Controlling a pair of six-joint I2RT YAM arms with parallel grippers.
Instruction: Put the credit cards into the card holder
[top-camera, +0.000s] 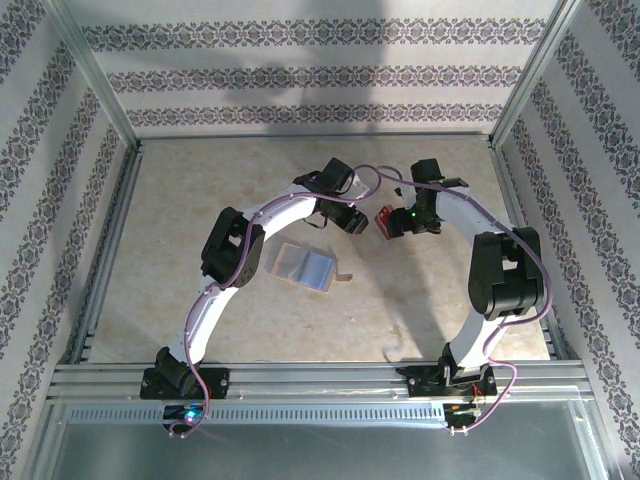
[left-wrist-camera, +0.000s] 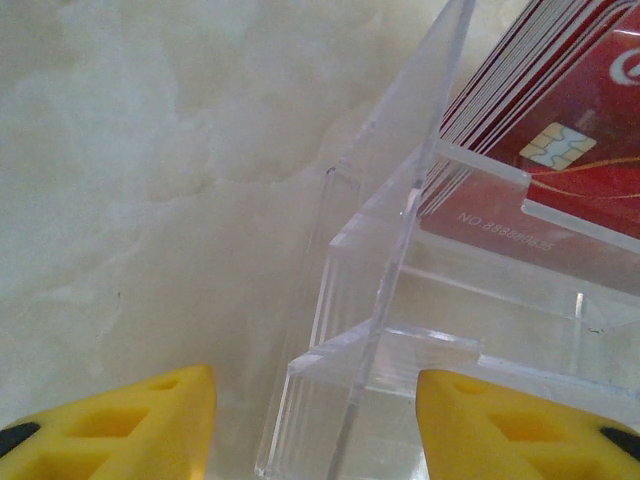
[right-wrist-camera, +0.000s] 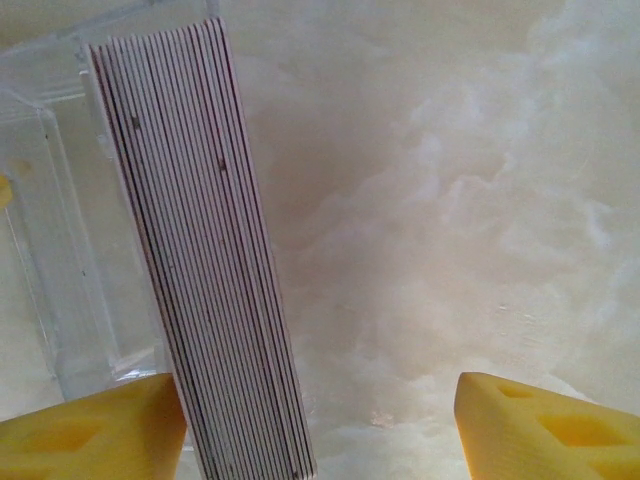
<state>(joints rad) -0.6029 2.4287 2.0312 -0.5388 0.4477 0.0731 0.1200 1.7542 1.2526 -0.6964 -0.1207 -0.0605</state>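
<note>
The credit cards (top-camera: 386, 221) are a red stack standing in a clear acrylic stand (left-wrist-camera: 400, 330) at the table's middle back. In the left wrist view the top red card (left-wrist-camera: 590, 150) shows a chip. My left gripper (left-wrist-camera: 315, 430) is open, its yellow fingers either side of the stand's near corner, the left finger apart from it. My right gripper (right-wrist-camera: 320, 435) is open around the cards (right-wrist-camera: 200, 250), seen edge-on against its left finger (right-wrist-camera: 90, 430). The card holder (top-camera: 305, 265) lies open on the table, left of and nearer than the stand, clear sleeves up.
A beige marbled table (top-camera: 200, 200) is boxed in by patterned walls and aluminium frame rails (top-camera: 120, 220). Both arms arch in towards the middle, left gripper (top-camera: 365, 225) and right gripper (top-camera: 395, 225) almost meeting at the stand. The stand's clear wall (right-wrist-camera: 50, 220) lies left of the stack.
</note>
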